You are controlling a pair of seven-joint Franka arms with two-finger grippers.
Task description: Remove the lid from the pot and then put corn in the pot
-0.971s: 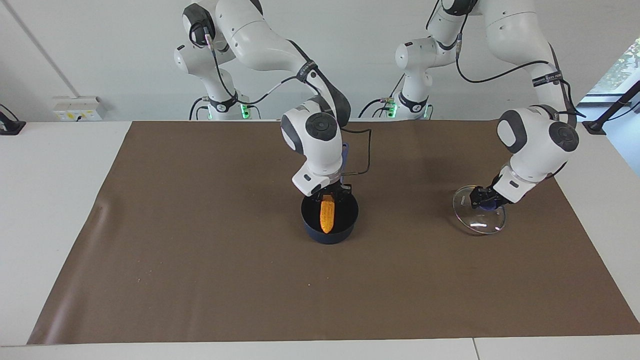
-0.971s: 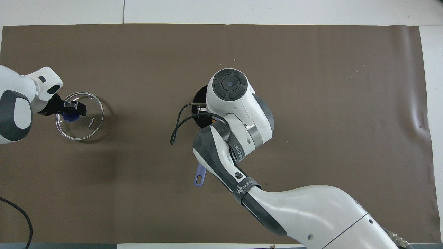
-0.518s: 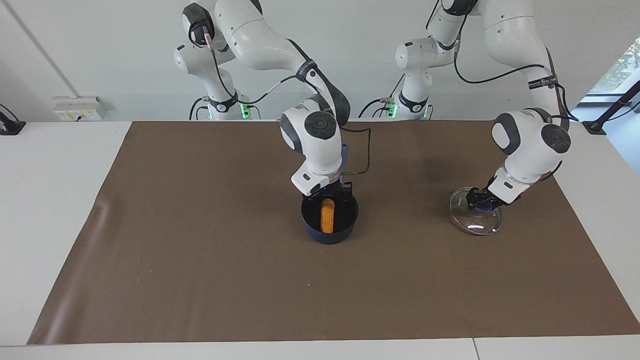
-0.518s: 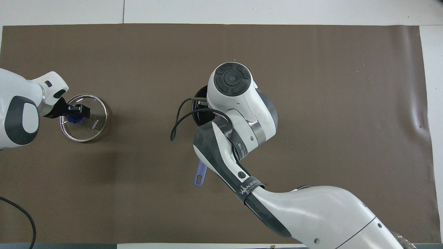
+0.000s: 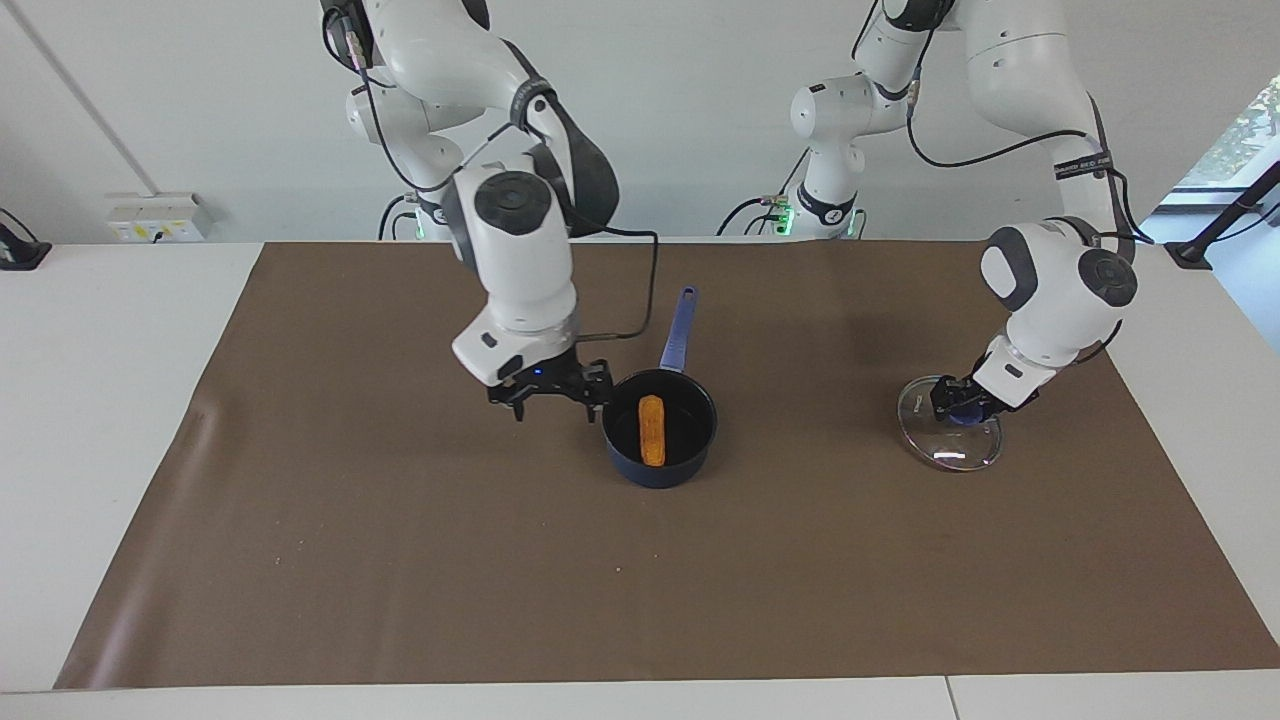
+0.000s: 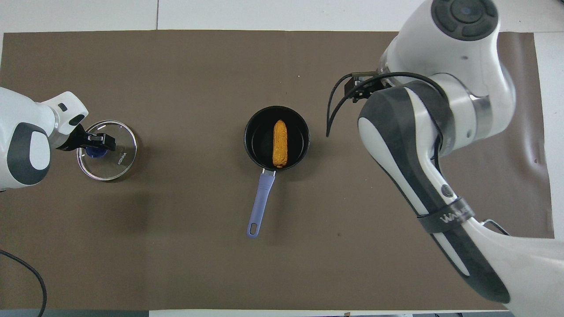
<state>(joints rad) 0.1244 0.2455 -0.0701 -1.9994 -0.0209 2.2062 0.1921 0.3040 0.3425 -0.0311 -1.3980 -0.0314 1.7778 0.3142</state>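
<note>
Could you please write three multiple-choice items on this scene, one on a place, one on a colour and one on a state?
1. Where is the corn?
A. In the pot
B. On the lid
C. On the brown mat

2. What colour is the pot's handle?
A. Red
B. Light blue
C. White

3. How is the right hand?
A. Shut on the corn
B. Shut on the lid's knob
C. Open and holding nothing

Key: 1 A, the cob lies inside the dark pot. 2 B, the long handle is light blue. 3 C, its fingers are spread beside the pot; the left hand is at the lid's knob.
</note>
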